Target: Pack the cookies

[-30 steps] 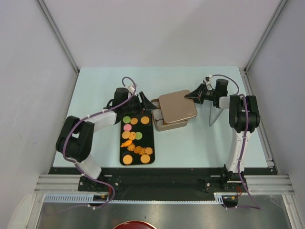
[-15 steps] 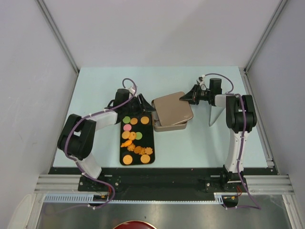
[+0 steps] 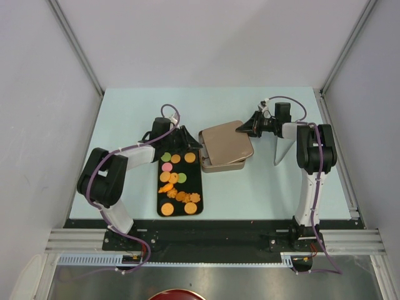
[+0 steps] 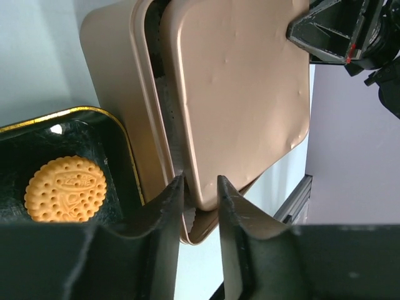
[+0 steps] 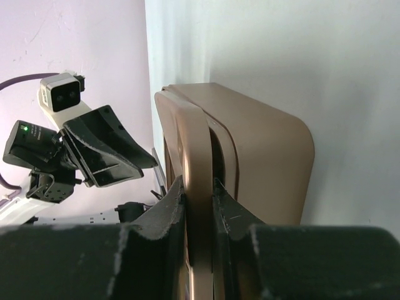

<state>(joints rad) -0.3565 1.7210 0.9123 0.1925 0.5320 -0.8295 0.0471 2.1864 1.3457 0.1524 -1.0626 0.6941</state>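
Several cookies (image 3: 167, 209), mostly orange rounds with green and pink ones, lie on a black tray (image 3: 192, 172); one orange cookie (image 4: 65, 189) shows in the left wrist view. To the tray's right sits a gold tin (image 3: 219, 165) with its lid (image 3: 226, 142) lying askew on top. My right gripper (image 3: 245, 128) is shut on the lid's far right edge (image 5: 197, 187). My left gripper (image 3: 197, 145) straddles the lid's near left corner (image 4: 199, 194), its jaws narrow with thin gaps still showing on either side of the corner.
A grey wedge-shaped object (image 3: 281, 150) stands beside the right forearm. The tray's gold-edged rim (image 4: 128, 150) lies close against the tin's left wall (image 4: 112, 94). Grey walls enclose the pale table (image 3: 125, 112) on three sides.
The right gripper carried the lid leftward over the tin, then held still. The left gripper's jaws have narrowed around the lid's left corner.
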